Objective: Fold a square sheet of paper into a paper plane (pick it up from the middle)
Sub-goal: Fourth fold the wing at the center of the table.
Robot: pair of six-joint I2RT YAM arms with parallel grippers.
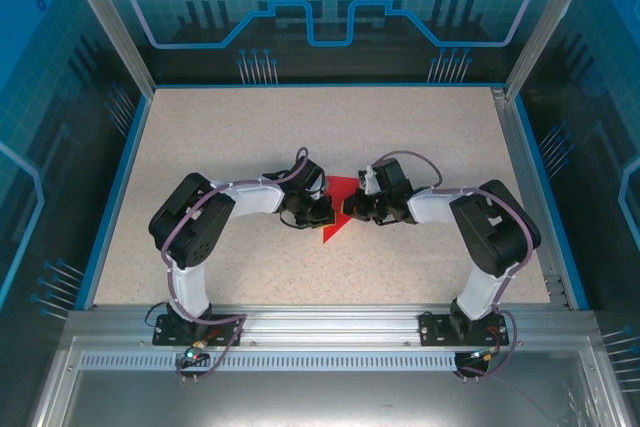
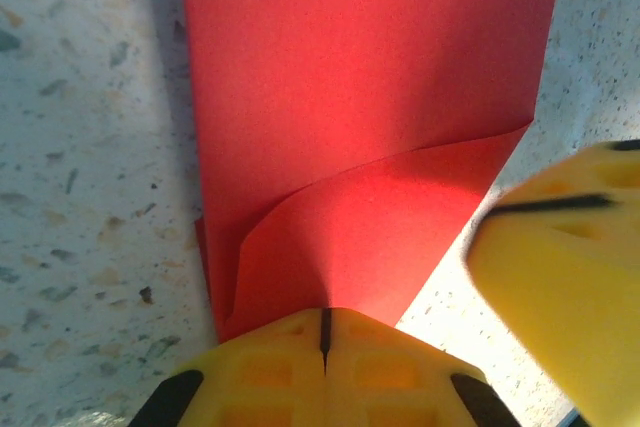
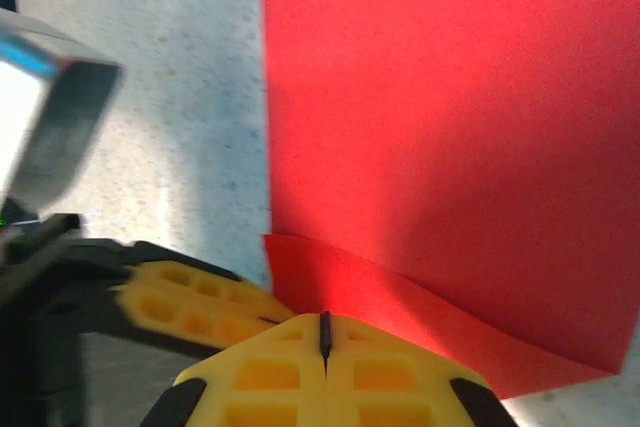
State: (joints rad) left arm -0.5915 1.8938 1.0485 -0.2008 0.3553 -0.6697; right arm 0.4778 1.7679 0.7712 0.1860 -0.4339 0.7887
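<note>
Red paper (image 1: 337,217) at centre frame on the speckled bench (image 1: 250,137), partly folded, tapering to a point toward the lower left. Left end effector (image 1: 322,213) at its left edge, right end effector (image 1: 350,207) at its right edge, tips facing each other across the sheet.

Left wrist view: yellow fingers (image 2: 270,372) pressed together at bottom centre, seam closed, pinching a flap of the paper (image 2: 370,77) curling up off the flat layer into the tips. Blurred yellow finger of the other arm at lower right, just beside the flap's edge.

Right wrist view: yellow fingers (image 3: 390,377) shut at bottom centre, tips over a narrow folded strip along the lower edge of the paper (image 3: 450,137). Pinched or merely pressed: cannot tell. Left arm's yellow fingers at lower left, beside the strip's corner.
</note>
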